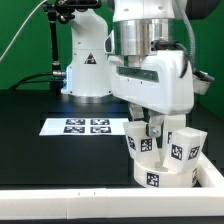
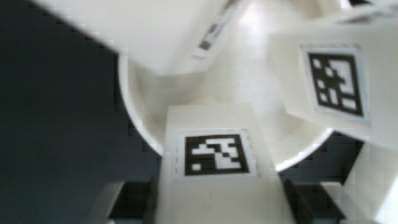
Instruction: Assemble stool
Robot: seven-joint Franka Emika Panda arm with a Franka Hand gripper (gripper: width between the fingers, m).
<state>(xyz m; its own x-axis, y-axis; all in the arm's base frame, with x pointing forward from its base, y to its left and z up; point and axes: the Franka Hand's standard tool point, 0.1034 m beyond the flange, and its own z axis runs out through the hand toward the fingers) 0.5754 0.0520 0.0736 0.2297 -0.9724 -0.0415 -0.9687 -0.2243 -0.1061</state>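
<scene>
My jaws [image 1: 150,128] hang straight down over the stool seat [image 1: 160,168], which sits on the black bench [image 1: 50,150] close to its near edge, toward the corner at the exterior view's right, just inside the white rail [image 1: 60,191] that borders that edge. Legs [image 1: 183,148] stand up out of the seat, their black-and-white tags facing outward. From my wrist I see one leg [image 2: 217,150] with its square tag directly between my two dark fingertips [image 2: 134,203], which sit on either side of it; they are closed on it and grip it. A second tagged leg [image 2: 334,80] stands beside it. The marker board [image 1: 86,126] lies flat farther back on the bench.
</scene>
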